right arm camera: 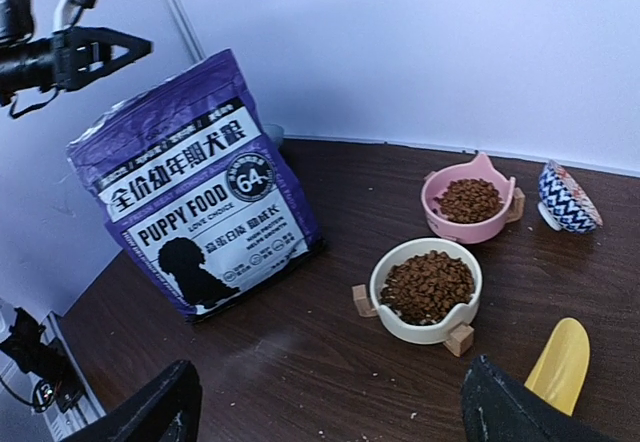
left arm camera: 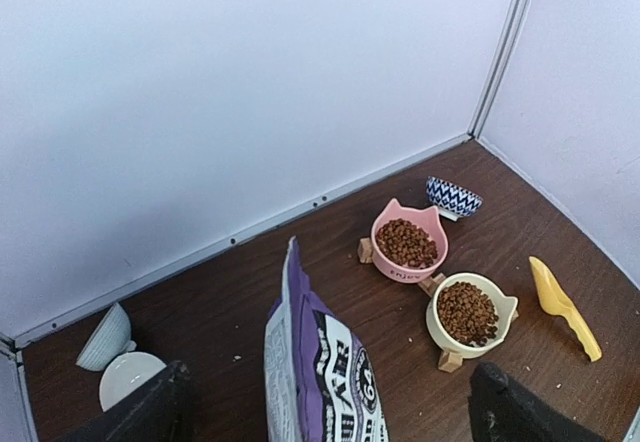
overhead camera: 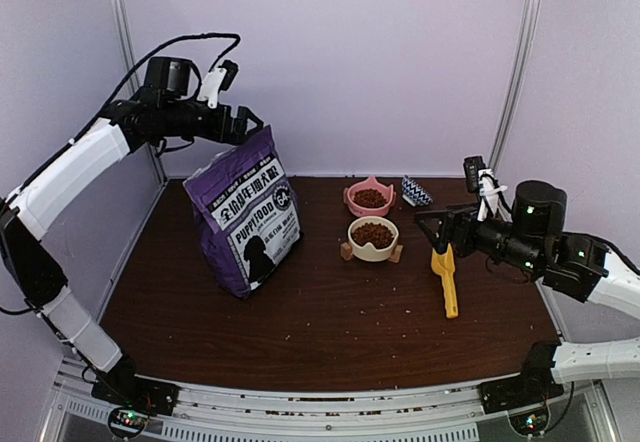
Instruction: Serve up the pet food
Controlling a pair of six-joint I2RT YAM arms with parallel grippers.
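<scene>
The purple pet food bag (overhead camera: 245, 217) stands upright at the table's left; it also shows in the left wrist view (left arm camera: 320, 362) and the right wrist view (right arm camera: 195, 202). Brown kibble fills a cream bowl (overhead camera: 373, 233) (left arm camera: 467, 312) (right arm camera: 428, 285) and a pink bowl (overhead camera: 369, 198) (left arm camera: 405, 243) (right arm camera: 468, 200). My left gripper (overhead camera: 255, 122) (left arm camera: 330, 407) is open, just above the bag's top edge, with the jaws wide on either side. My right gripper (overhead camera: 428, 224) (right arm camera: 330, 407) is open and empty, over the head of the yellow scoop (overhead camera: 446, 277) (right arm camera: 558, 362) lying on the table.
A blue-patterned bowl (overhead camera: 416, 191) (left arm camera: 453, 198) lies tilted to the right of the pink bowl by the back wall. Two pale bowls (left arm camera: 115, 362) sit in the back left corner behind the bag. Crumbs are scattered on the dark wooden table (overhead camera: 330, 312). Walls close in the back and sides.
</scene>
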